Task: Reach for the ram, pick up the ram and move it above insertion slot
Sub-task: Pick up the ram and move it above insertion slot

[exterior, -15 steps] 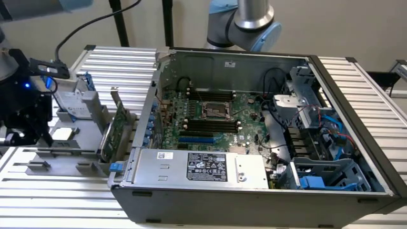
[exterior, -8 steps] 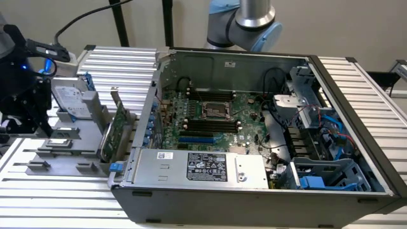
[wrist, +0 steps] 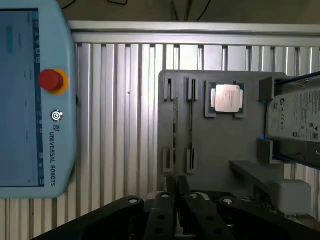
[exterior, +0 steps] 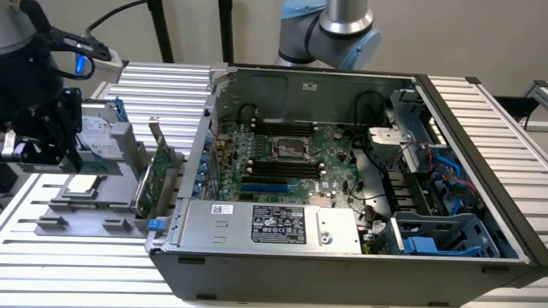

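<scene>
My black two-fingered gripper [wrist: 177, 192] hangs with fingers nearly closed, holding the long thin ram strip [wrist: 175, 131] above the grey plastic fixture tray [wrist: 220, 150]. It looks light, stiff and fragile; I pinch its flat faces mid-length.

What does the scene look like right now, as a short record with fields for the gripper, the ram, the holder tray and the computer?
gripper: black gripper over the tray's edge, holding the ram
ram: thin green ram strip held in the gripper, lifted out of its tray slot
tray: grey plastic holder tray, also carrying a square silver processor chip
computer: open grey metal computer case, green motherboard exposed
</scene>
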### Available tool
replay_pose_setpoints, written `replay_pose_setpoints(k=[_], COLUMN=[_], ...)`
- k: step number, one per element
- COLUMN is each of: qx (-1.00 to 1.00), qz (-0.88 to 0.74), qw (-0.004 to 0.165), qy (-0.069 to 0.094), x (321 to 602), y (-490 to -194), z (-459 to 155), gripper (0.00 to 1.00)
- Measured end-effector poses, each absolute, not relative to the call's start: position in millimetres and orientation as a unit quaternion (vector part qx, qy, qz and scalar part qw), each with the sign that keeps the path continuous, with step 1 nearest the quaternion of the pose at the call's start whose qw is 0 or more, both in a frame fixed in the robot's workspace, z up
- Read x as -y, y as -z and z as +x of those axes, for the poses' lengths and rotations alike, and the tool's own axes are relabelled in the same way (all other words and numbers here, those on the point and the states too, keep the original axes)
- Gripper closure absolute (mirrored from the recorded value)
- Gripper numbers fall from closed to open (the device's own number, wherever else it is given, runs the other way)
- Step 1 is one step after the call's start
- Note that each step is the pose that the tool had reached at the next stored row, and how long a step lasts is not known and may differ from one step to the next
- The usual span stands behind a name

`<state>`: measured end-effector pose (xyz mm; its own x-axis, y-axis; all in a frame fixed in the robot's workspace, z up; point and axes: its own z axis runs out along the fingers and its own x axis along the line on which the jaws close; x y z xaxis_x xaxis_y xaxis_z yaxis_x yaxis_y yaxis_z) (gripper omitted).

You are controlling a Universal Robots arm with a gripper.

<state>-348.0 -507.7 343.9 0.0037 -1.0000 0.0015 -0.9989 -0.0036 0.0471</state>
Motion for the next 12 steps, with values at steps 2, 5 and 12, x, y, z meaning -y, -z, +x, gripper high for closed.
replay_pose_setpoints(k=[2, 5, 12], qx=[0.706, 0.706, 0.705], qz=[0.708, 0.708, 0.708], qw=[0.017, 0.015, 0.012], qy=[0.017, 0.018, 0.021], x=[508, 508, 508], y=[-348, -354, -366], z=[-339, -325, -294], gripper=[0.86, 0.86, 0.86])
